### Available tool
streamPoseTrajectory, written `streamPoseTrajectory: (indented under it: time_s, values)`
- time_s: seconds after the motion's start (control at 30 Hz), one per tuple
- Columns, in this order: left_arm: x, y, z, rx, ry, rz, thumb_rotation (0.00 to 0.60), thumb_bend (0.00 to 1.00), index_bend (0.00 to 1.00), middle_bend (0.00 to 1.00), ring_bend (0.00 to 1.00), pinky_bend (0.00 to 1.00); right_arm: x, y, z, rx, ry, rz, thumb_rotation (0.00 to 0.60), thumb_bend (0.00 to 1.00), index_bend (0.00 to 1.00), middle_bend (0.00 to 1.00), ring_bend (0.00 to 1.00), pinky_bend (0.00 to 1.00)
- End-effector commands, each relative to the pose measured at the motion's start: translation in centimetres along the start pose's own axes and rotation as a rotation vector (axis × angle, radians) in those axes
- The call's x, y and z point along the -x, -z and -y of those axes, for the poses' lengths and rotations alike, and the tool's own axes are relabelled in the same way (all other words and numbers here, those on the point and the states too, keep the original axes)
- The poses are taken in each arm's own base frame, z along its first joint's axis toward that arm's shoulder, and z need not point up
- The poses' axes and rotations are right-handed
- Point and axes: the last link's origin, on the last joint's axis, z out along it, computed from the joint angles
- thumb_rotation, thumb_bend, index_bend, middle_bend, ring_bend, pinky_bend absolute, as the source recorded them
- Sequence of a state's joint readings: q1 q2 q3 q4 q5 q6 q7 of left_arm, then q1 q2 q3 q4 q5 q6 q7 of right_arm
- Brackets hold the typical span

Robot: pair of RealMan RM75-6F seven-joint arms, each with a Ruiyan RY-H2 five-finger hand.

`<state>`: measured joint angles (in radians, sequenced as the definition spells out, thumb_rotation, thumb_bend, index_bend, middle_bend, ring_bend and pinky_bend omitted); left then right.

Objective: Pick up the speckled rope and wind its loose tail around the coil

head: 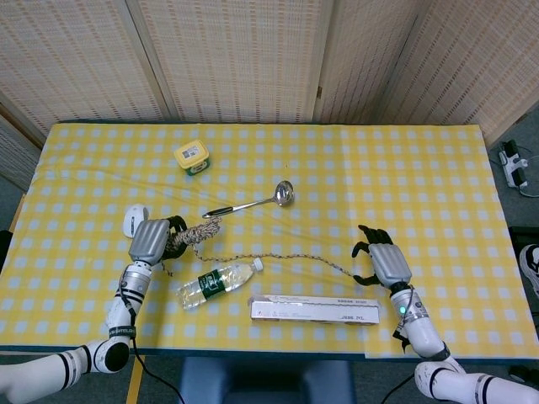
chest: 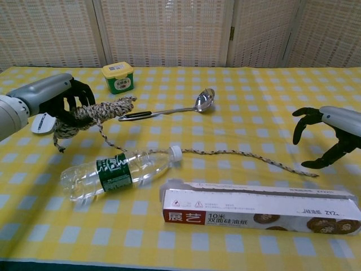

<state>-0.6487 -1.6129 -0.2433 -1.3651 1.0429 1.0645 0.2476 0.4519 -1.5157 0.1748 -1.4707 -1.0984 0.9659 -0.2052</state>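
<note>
Left robot hand [chest: 59,104] gripping speckled rope [chest: 98,110] coil, raised off tabletop [chest: 248,107]; loose tail [chest: 256,159] trailing w/ end by right robot hand [chest: 324,135], fingers apart, empty. Best pinch tail near tip, keep coil steady.

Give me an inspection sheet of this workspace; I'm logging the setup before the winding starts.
Surface: table under a yellow checked cloth.
Job's things: rope coil lifted in the left hand; tail lying along the cloth.
Clutter: bottle, long box, ladle, yellow tub, white mouse.
Hands: left hand grips the coil; right hand open beside the tail's end.
Cables: plug and cord on the floor, far right.
Surroundings: woven screens behind.
</note>
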Motion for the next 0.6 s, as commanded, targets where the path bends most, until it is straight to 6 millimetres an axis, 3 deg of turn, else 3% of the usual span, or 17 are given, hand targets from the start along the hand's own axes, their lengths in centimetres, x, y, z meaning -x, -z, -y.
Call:
streamPoseTrajectory:
  time_s: [0.03,0.3,0.6]
  values:
    - [0.1,0.0,0.0,-0.001,0.000,0.003,0.600,0.47,0.61,0.60,0.58,0.67,0.8,-0.4,0.2,0.002,-0.003,0.015,0.600,0.23,0.48,0.10,0.08,0.00]
    - [0.4,-0.1,0.1,-0.003,0.000,0.008,0.600,0.47,0.61,0.60,0.58,0.66,1.9,-0.9,-0.2,0.016,0.008,0.027,0.600,0.24,0.54,0.13,0.07,0.00]
    - [0.5,0.0,0.2,-0.004,-0.001,0.008,0.600,0.47,0.61,0.60,0.58,0.65,2.3,-1.2,-0.1,0.012,0.036,0.043,0.600,0.36,0.55,0.13,0.07,0.00]
